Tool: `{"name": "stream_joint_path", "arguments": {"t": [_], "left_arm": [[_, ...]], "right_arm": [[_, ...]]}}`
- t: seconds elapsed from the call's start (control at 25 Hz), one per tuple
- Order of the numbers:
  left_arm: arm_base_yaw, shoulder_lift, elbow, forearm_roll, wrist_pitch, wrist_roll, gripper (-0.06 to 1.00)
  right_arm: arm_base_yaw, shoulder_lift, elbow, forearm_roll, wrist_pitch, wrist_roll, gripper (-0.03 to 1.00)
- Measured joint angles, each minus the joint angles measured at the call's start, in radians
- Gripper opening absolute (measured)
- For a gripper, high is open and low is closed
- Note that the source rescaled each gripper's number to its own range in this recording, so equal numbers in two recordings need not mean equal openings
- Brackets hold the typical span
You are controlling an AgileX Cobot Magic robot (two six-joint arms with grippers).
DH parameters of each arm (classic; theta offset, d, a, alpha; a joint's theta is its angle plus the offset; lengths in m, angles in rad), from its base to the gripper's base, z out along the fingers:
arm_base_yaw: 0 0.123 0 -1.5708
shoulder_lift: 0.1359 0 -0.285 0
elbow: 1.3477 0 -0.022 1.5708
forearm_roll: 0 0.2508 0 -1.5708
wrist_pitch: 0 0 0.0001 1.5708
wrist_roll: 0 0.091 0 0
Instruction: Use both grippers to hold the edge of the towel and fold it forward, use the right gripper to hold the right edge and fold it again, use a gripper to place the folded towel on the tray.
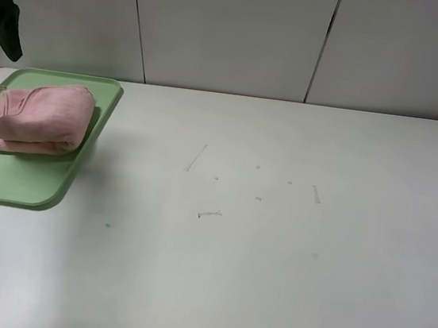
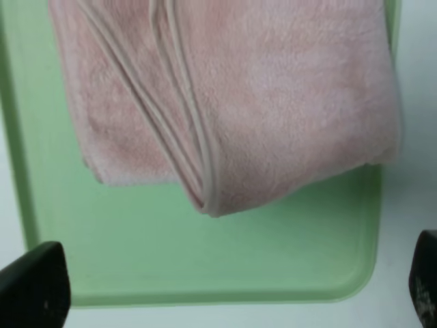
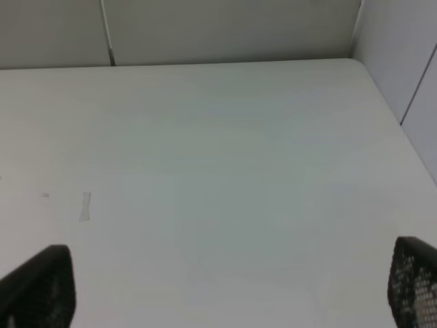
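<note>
The pink towel (image 1: 41,118) lies folded into a thick bundle on the far half of the light-green tray (image 1: 17,183) at the table's left edge. In the left wrist view the towel (image 2: 239,102) shows its stacked hems, the edge of the towel (image 2: 205,157), over the tray (image 2: 205,260). My left gripper (image 2: 229,294) hangs above the tray, open, its fingertips (image 2: 34,287) wide apart and holding nothing. A black part of the left arm (image 1: 1,17) shows at the far left. My right gripper (image 3: 225,287) is open over bare table, outside the exterior high view.
The white table (image 1: 271,258) carries a few small scuffs and tape marks (image 1: 209,213) near its middle. White wall panels (image 1: 235,30) close off the back, and a side wall (image 3: 403,61) stands at the table's right.
</note>
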Motion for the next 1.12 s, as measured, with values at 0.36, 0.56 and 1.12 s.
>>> {"name": "stream_joint_path", "arguments": {"t": [0.36, 0.56, 1.12], "left_arm": [[0.000, -0.237, 0.192, -0.025, 0.000, 0.025, 1.00], [0.000, -0.380, 0.337, -0.034, 0.000, 0.069, 1.00], [0.000, -0.874, 0.752, -0.094, 0.002, 0.083, 1.00]], "right_arm": [[0.000, 0.000, 0.000, 0.000, -0.001, 0.000, 1.00], [0.000, 0.000, 0.000, 0.000, -0.001, 0.000, 1.00], [0.000, 0.000, 0.000, 0.000, -0.001, 0.000, 1.00]]}}
